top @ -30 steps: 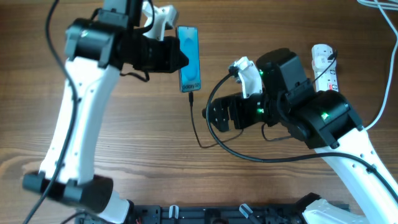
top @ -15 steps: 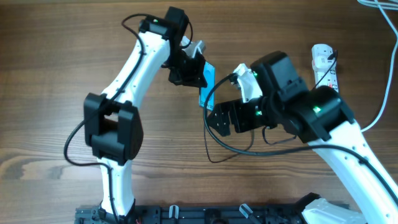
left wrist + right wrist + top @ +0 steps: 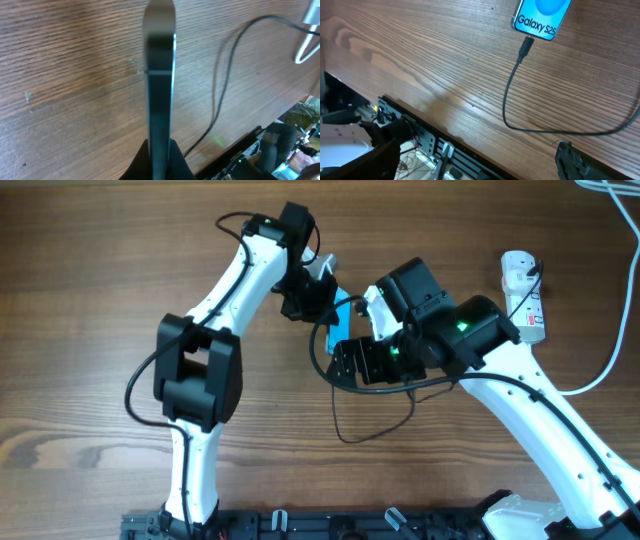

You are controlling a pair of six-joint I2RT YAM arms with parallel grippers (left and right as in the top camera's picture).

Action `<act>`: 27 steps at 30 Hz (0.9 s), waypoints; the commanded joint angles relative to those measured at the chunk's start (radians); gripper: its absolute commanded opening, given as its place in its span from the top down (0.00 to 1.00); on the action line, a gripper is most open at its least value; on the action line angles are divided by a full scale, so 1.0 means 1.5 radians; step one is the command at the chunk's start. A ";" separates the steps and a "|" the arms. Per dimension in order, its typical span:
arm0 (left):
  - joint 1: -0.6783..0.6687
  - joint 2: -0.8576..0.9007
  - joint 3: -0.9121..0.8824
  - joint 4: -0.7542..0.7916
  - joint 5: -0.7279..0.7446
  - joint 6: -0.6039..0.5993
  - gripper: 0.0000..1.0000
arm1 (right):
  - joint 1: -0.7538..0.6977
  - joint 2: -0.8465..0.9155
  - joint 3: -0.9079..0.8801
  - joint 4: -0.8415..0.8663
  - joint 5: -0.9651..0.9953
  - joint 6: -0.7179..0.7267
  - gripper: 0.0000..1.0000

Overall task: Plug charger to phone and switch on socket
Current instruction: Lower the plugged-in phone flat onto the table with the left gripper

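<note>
left gripper [image 3: 159,167]: shut tight on the phone [image 3: 159,75], which stands on its thin edge between the fingers.
right gripper [image 3: 477,150]: jaws wide apart, holding nothing.
phone: in the left gripper, just ahead of the right gripper, with its blue screen facing that gripper.
charger [image 3: 525,47]: its tip touches the phone's bottom end. The thin black cable runs back toward the right gripper, then off to one side.
socket [image 3: 523,295]: on the table [image 3: 75,75], well apart from both grippers, behind the right one.
hard to see: from above, the two grippers cover most of the phone, so only a bit of blue shows. The right wrist view cuts off the phone's top and shows only the dark ends of its own fingers. I cannot tell if the tip is all the way in, or if the phone touches the table.
changed: a second ago the phone showed its whole screen to the overhead camera, farther from the right gripper. Now it is tipped on edge and close to it. The left arm has swung across.
</note>
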 commanded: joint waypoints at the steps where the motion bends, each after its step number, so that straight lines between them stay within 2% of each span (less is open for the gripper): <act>1: -0.008 0.022 -0.010 0.009 0.026 -0.004 0.96 | -0.002 0.006 -0.002 0.001 0.009 0.014 0.00; 12: -0.014 0.025 -0.081 0.084 0.040 -0.004 0.96 | -0.002 0.006 -0.002 0.006 0.009 0.015 0.00; 18: -0.014 0.027 -0.084 0.085 -0.004 -0.004 0.96 | -0.002 0.006 -0.002 0.005 0.009 0.016 0.00; 22: -0.014 0.027 -0.102 0.097 -0.005 -0.004 0.83 | -0.002 0.006 -0.002 0.000 0.009 0.016 0.00; 27: -0.014 0.027 -0.125 0.107 -0.017 -0.004 0.82 | -0.002 0.006 -0.002 0.001 0.010 0.017 0.00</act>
